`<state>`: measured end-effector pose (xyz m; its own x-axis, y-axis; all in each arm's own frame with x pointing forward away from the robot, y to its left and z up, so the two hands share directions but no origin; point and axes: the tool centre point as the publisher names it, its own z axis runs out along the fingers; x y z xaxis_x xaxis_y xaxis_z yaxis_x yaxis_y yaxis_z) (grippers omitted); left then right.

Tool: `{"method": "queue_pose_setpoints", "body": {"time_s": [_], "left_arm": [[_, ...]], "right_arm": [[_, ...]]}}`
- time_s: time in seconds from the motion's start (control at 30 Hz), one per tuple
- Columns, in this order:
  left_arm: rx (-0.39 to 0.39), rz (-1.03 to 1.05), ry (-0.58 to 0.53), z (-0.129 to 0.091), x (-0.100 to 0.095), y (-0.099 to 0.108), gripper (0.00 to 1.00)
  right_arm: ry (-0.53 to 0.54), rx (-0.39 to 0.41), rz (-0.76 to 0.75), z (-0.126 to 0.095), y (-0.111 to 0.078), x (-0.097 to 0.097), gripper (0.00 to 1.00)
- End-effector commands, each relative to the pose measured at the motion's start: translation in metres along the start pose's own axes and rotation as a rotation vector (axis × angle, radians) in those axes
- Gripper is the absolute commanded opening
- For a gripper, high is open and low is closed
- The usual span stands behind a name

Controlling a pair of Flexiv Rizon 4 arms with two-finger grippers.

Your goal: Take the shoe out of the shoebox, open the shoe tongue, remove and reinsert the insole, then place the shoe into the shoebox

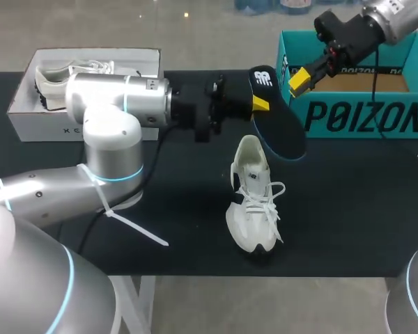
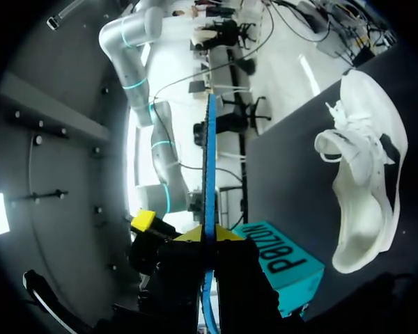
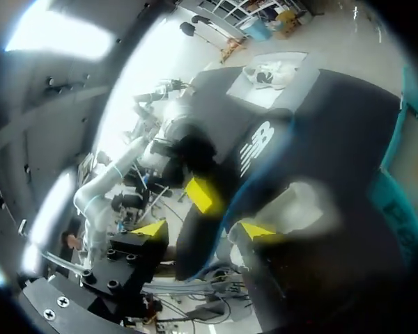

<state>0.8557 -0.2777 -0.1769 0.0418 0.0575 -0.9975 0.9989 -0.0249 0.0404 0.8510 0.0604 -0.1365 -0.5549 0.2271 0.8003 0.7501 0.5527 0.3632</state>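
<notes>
Shoe (image 1: 253, 198) stands mid-tabletop (image 1: 348, 202), near the teal shoebox (image 1: 362, 115). Left gripper (image 1: 260, 104) pinches the dark insole (image 1: 275, 129) above it. Right gripper (image 1: 299, 78) hangs spread and empty by the shoebox's corner. A white box (image 1: 83, 59) sits behind.

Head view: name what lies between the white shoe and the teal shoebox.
The dark insole, clamped in the left gripper, hangs between the white shoe and the teal shoebox. The rest of that stretch is bare black table. The head view shows it.
</notes>
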Motion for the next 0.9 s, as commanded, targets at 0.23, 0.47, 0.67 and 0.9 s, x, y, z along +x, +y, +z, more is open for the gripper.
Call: {"method": "queue_pose_setpoints", "body": {"time_s": [0.23, 0.47, 0.67, 0.9], "left_arm": [[0.024, 0.002, 0.034, -0.011, 0.003, 0.008, 0.00], [0.040, 0.000, 0.042, -0.007, 0.004, 0.007, 0.00], [0.043, -0.009, 0.047, -0.005, 0.007, 0.006, 0.00], [0.035, -0.022, 0.056, -0.008, 0.010, 0.005, 0.00]], "right_arm": [[-0.339, 0.039, -0.063, -0.055, -0.030, 0.078, 1.00], [-0.568, 0.089, -0.077, -0.088, -0.038, 0.125, 1.00], [-0.732, 0.057, -0.102, -0.100, -0.043, 0.147, 1.00], [-0.907, -0.001, -0.157, -0.095, -0.049, 0.167, 1.00]]}}
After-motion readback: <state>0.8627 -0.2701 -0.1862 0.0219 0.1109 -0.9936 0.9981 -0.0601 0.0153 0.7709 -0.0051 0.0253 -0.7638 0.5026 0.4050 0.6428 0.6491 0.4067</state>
